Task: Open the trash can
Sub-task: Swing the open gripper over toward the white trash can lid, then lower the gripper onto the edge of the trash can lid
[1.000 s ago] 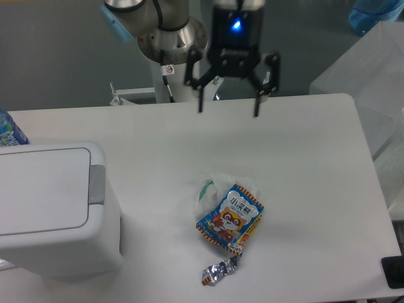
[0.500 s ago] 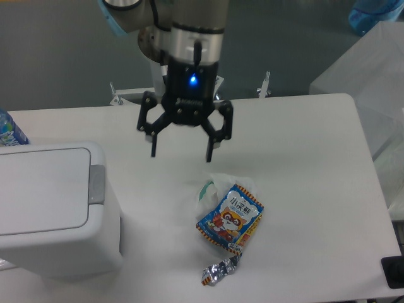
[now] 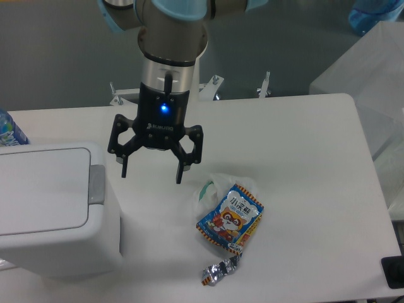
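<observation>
At the left edge of the table [image 3: 303, 126] sits the bin [image 3: 53, 214], a big white box with its flat lid down and a little grey button [image 3: 96, 184] on the lid's right edge, facing the arm. The gripper [image 3: 152, 172] hangs just right of that button and above the tabletop, pointing down. If you ask me, the trick here is to slide over so one fingertip sits square above the button, then press straight down, not at a slant, so it doesn't skid off onto the lid. The fingers [image 3: 180, 169] are spread wide, nothing between them, touching nothing. Off to the right lie a snack bag [image 3: 230, 216] and, smallest of the lot, a crumpled wrapper [image 3: 218, 271], well clear of the path.
</observation>
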